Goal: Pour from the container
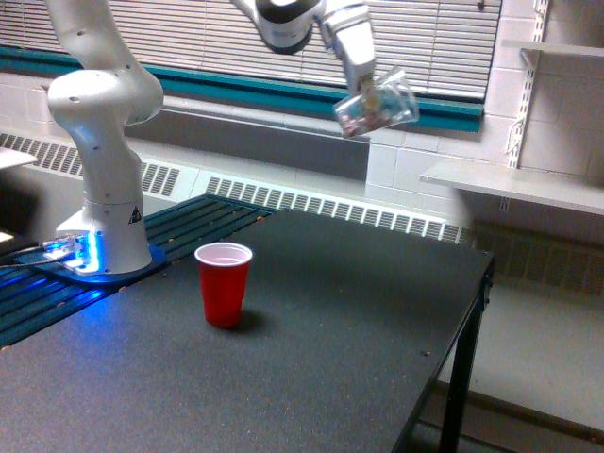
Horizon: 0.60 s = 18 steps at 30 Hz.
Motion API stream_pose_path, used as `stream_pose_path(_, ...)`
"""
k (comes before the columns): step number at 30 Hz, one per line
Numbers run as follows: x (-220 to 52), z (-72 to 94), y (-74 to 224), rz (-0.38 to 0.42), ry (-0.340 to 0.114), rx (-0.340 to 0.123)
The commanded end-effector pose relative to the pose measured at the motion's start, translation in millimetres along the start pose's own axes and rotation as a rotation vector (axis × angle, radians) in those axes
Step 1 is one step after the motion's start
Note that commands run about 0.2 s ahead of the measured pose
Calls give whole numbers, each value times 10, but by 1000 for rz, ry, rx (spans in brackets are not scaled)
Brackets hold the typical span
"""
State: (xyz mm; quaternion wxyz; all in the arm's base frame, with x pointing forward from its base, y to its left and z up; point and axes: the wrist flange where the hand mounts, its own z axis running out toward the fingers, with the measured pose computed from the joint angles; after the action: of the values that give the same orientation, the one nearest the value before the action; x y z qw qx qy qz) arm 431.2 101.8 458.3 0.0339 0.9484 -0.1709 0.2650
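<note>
The container [379,106] is a small clear plastic cup with pinkish-brown bits showing inside. It hangs tilted high above the black table, up and toward the exterior view's right of the red cup. My gripper [366,94] is shut on it, its white body reaching down from the upper middle. The red cup [224,283] stands upright on the table with its white inside showing; I cannot see anything in it from here.
The arm's white base [104,189] stands at the exterior view's left on a blue-lit mount. The black table [359,377] ends at an edge on the exterior view's right. A white shelf [514,184] and window blinds lie behind.
</note>
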Motion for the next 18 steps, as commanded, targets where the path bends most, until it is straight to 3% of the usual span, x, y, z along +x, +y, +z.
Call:
stream_pose_path(1, -250, 44, 179, 32, -24, -32)
stream_pose_path(18, -778, 120, 648, 116, -90, -100)
